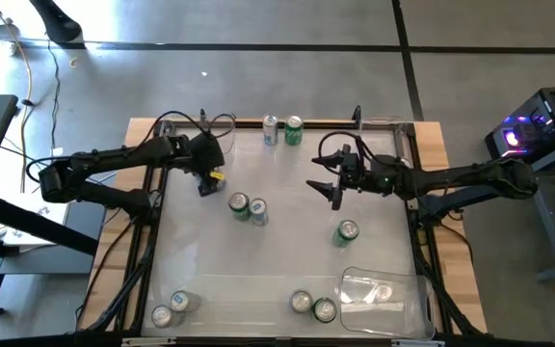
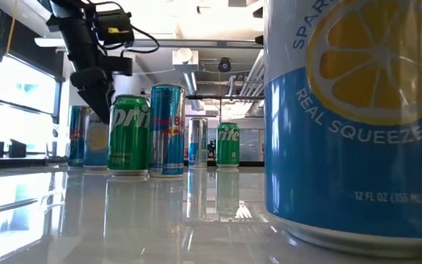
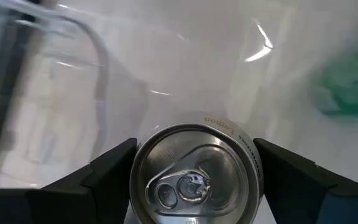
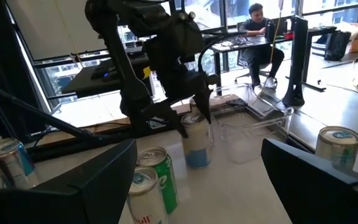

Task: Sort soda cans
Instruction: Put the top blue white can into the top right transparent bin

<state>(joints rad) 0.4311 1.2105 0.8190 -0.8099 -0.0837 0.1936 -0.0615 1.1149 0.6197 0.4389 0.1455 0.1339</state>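
Soda cans stand upright around the white table. A blue-and-white lemon can [image 3: 194, 177] stands at the left, and my left gripper [image 1: 207, 179] comes down over it, shut on it. A green can [image 1: 239, 204] and a blue one [image 1: 257, 212] stand just right of it. Two more cans [image 1: 281, 130] stand at the far edge, one [image 1: 347, 232] to the right, and pairs at the near edge [image 1: 171, 308] [image 1: 312, 306]. My right gripper [image 1: 329, 189] hovers open and level right of centre, with nothing between its fingers. My left gripper has the lemon can between its two fingers, which lie against opposite sides of the can just below the rim [image 3: 133, 177]. The fingers [image 4: 180, 124] come from above, slanting steeply down. The can stands upright with its base on the table.
A clear plastic bin [image 1: 382, 292] lies at the near right corner, and another clear bin [image 4: 253, 134] stands behind the left arm. A large lemon can [image 2: 350, 125] fills the right of the low view. A person sits at a desk beyond the table.
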